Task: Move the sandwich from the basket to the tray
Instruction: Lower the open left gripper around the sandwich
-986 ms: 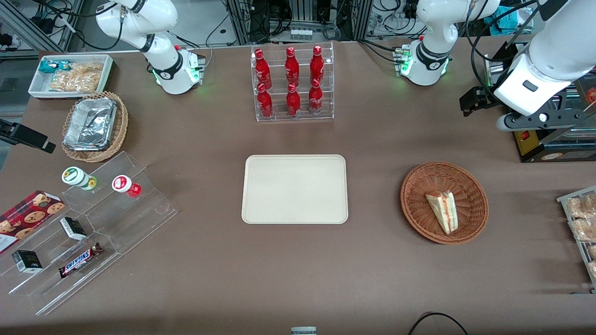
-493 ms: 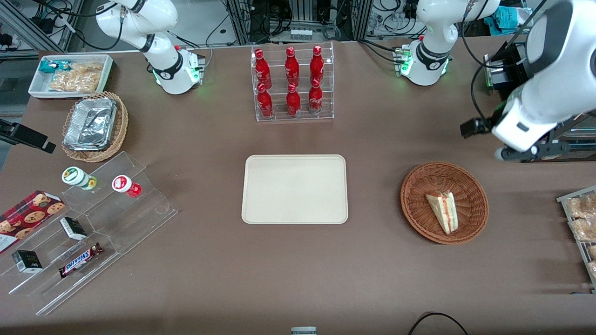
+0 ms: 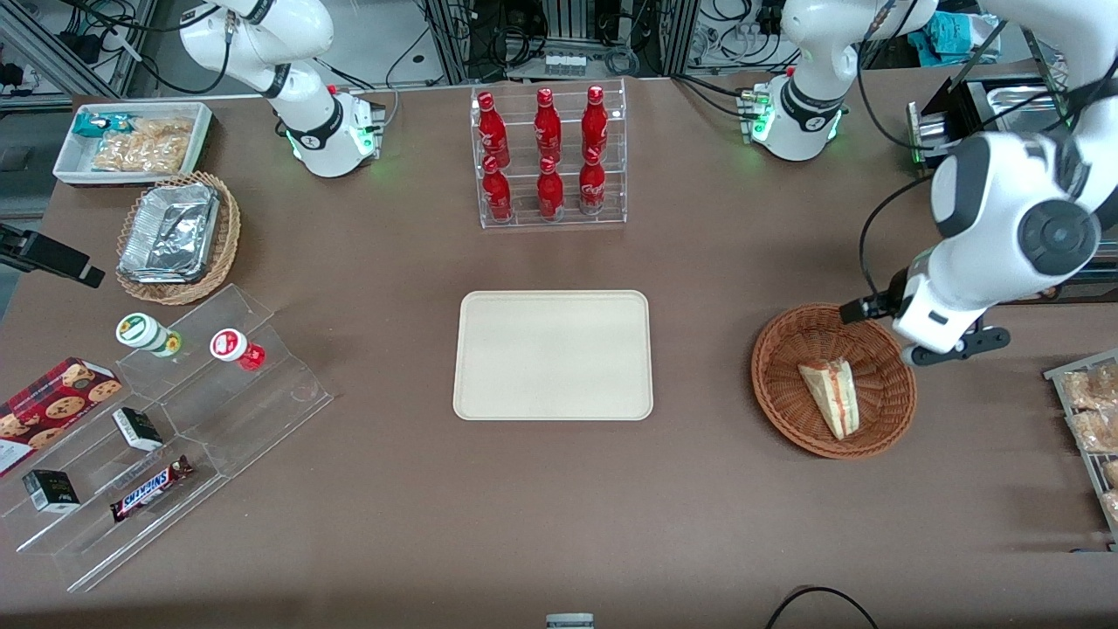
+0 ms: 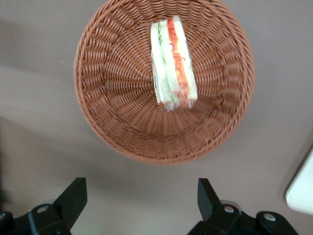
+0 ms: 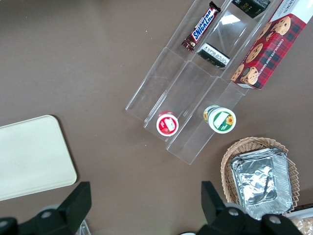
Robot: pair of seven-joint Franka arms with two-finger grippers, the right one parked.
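Approach step. The gripper [image 4: 139, 198], fingers spread wide and empty, hovers at the wicker basket's [image 3: 786, 411] 2 o'clock rim. Next: centre over the sandwich wedge [image 3: 831, 395], descend, close; the tray [image 3: 552, 411] awaits.

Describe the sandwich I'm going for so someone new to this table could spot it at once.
Start at the cream tray mid-table, then look toward the working arm's end to the round reddish-brown wicker basket. The sandwich lies in it: a pale bread wedge with a red-orange filling stripe, and the only thing in the basket. The open gripper hovers above the basket's rim, not touching it.
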